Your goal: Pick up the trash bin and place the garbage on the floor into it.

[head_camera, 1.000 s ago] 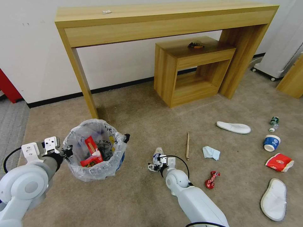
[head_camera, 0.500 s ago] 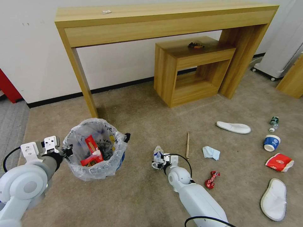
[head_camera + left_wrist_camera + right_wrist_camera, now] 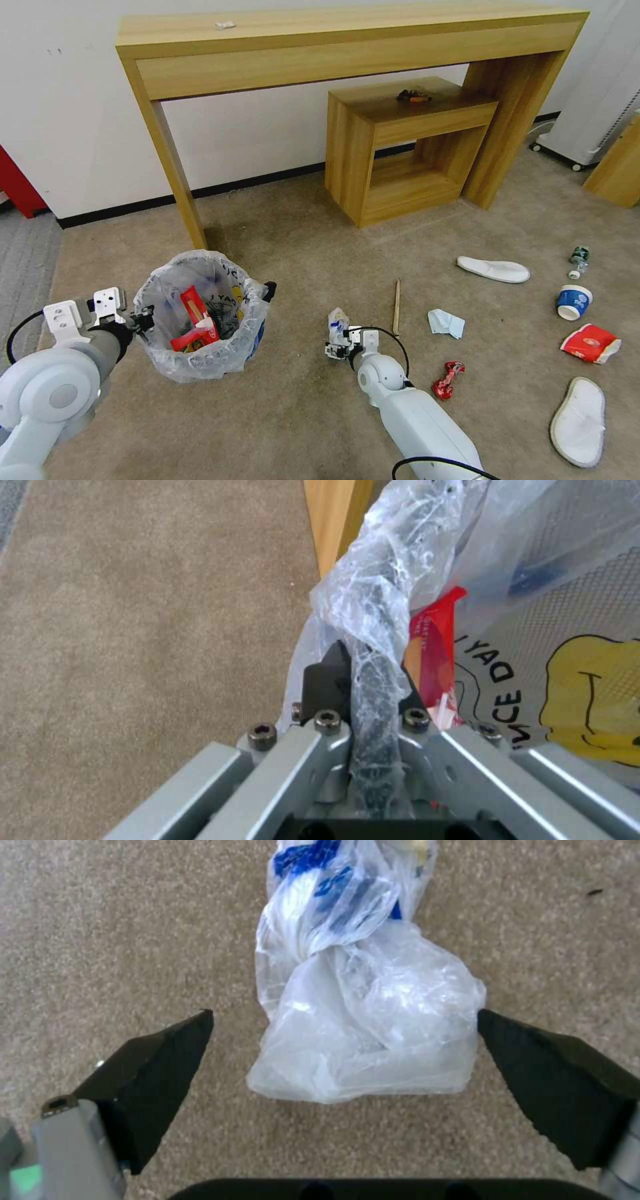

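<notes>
1. The right claw (image 3: 343, 1050) is spread wide and low over the beige-tan short-pile carpet floor (image 3: 100, 940), gripping nothing; a crumpled clear plastic bag with blue print (image 3: 360, 1020) lies on the carpet between its two black fingers (image 3: 160, 1060), touching only the right-hand one
2. The left claw (image 3: 363, 690) is clamped on the bag-wrapped rim of the small round dark trash bin lined with crinkled translucent plastic (image 3: 200, 313), which already contains red wrappers
3. Farther right on the carpet lie a thin wooden stick (image 3: 397, 307), a pale blue tissue (image 3: 445, 323), a twisted red wrapper (image 3: 448, 379), a blue paper cup (image 3: 573, 301) and two white slippers
</notes>
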Robot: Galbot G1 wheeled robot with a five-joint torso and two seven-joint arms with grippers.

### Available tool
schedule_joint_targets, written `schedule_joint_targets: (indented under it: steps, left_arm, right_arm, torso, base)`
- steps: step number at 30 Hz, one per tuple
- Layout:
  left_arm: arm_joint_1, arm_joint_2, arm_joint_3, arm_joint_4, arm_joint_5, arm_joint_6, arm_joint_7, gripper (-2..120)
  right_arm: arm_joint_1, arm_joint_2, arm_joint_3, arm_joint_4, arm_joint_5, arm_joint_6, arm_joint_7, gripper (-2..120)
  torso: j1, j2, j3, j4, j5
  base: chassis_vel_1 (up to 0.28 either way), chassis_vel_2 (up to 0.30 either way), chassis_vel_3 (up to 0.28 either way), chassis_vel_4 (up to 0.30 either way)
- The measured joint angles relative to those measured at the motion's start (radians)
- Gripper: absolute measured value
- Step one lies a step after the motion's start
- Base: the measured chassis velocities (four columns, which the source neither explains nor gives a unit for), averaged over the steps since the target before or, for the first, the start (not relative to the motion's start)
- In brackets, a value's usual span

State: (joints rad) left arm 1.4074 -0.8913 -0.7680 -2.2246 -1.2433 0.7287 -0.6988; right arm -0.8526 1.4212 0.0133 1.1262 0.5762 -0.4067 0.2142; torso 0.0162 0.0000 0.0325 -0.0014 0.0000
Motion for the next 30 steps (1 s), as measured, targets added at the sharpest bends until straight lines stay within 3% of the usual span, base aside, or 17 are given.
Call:
schedule_joint_targets:
  steps: [7, 13, 15, 30]
  left_arm:
    - [0.001, -0.002, 0.002, -0.003, 0.000, 0.000, 0.000, 0]
    - [0.001, -0.005, 0.005, -0.003, 0.000, 0.000, 0.000, 0]
    - [0.002, -0.010, 0.010, -0.003, 0.005, 0.000, 0.000, 0]
    - [0.004, -0.006, 0.010, -0.011, 0.007, -0.002, 0.002, 0]
  right_arm:
    - [0.001, -0.006, 0.008, -0.001, -0.007, 0.001, -0.002, 80]
    - [0.001, -0.016, 0.016, 0.016, -0.007, 0.001, -0.007, 86]
    - [-0.001, -0.027, 0.021, 0.029, -0.007, 0.003, -0.021, 95]
    - [-0.002, -0.031, 0.027, -0.015, -0.035, 0.013, -0.070, 100]
  torso:
    - [0.000, 0.000, 0.000, 0.0000, 0.0000]
    - [0.000, 0.000, 0.000, 0.0000, 0.0000]
    - [0.000, 0.000, 0.000, 0.0000, 0.0000]
    - [0.000, 0.000, 0.000, 0.0000, 0.0000]
  base:
    - [0.000, 0.000, 0.000, 0.000]
    - [0.000, 0.000, 0.000, 0.000]
    - [0.000, 0.000, 0.000, 0.000]
    - [0.000, 0.000, 0.000, 0.000]
